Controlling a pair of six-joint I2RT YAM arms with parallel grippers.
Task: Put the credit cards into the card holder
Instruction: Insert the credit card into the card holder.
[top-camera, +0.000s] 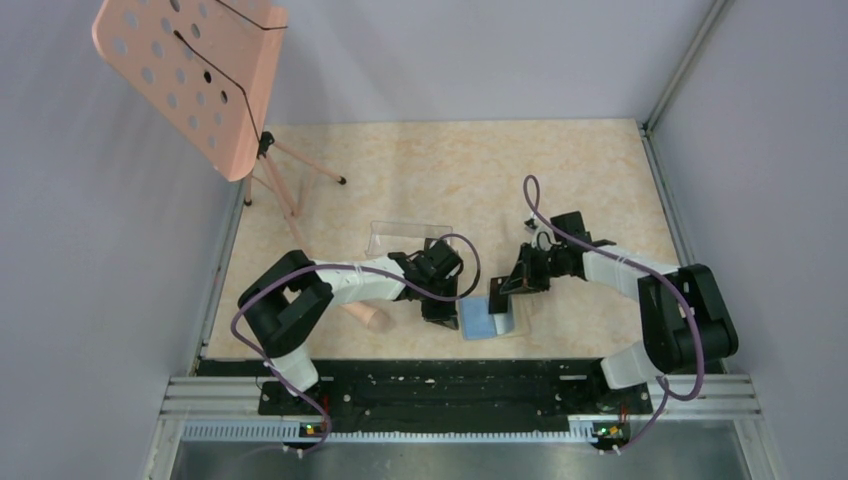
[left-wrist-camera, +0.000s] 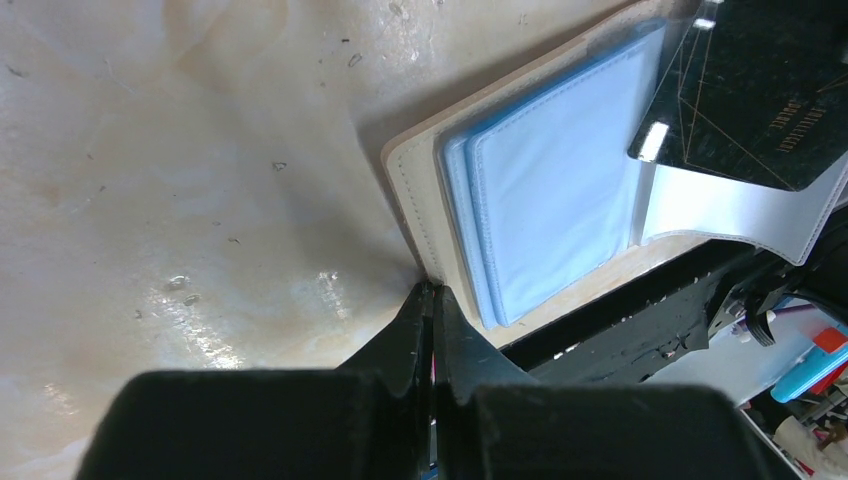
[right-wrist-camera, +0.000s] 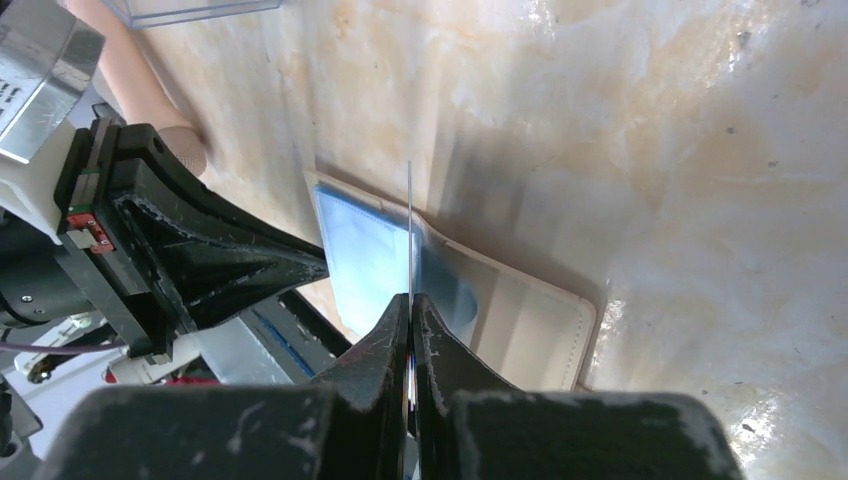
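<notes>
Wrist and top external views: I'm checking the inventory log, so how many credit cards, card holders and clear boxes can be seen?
credit card: 2
card holder: 1
clear box: 1
Total: 4

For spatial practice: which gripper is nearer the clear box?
Left. Left gripper lies just this side of the box; right gripper is farther right, over the card holder.
</notes>
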